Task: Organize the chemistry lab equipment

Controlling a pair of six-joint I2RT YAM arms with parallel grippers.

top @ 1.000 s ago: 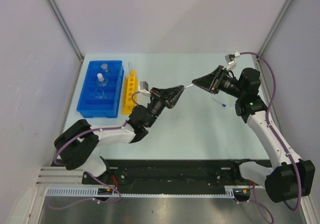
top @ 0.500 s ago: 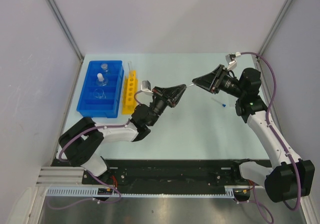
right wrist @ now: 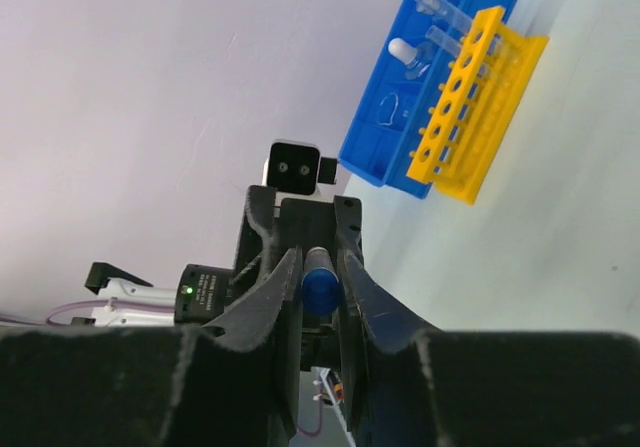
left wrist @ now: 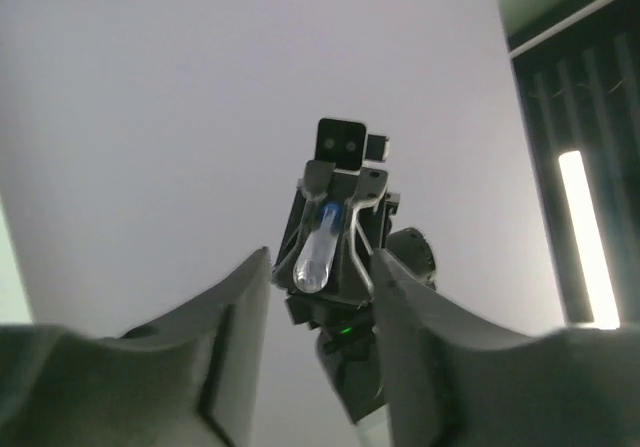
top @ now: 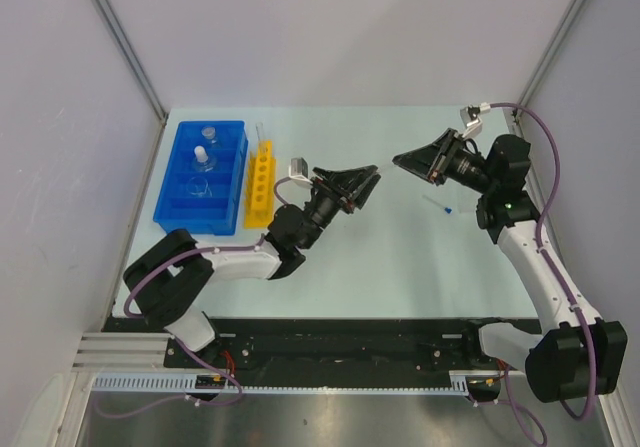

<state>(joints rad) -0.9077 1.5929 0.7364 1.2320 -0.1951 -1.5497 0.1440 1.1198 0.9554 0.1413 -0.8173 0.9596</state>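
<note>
From above, the left gripper and right gripper face each other nose to nose in mid-air over the table, near but apart. Anything between them is too fine to make out here. The blue tray and yellow rack sit side by side at the far left. One dropper lies loose on the table near the right arm.

The left wrist view settles it. The left fingers stand spread with nothing between them. Beyond them the right jaws are clamped on a clear tube, its blue cap back in the grip and its rounded glass end pointing at the left gripper.

The right wrist view looks along that tube at its blue cap, pinched between the right fingers, with the left gripper straight ahead.

This looks like a hand-over, probably toward the rack's side. To do it well, the left gripper should advance along the tube's axis and close on bare glass clear of the right fingertips. The right should let go only once that hold is firm.
</note>
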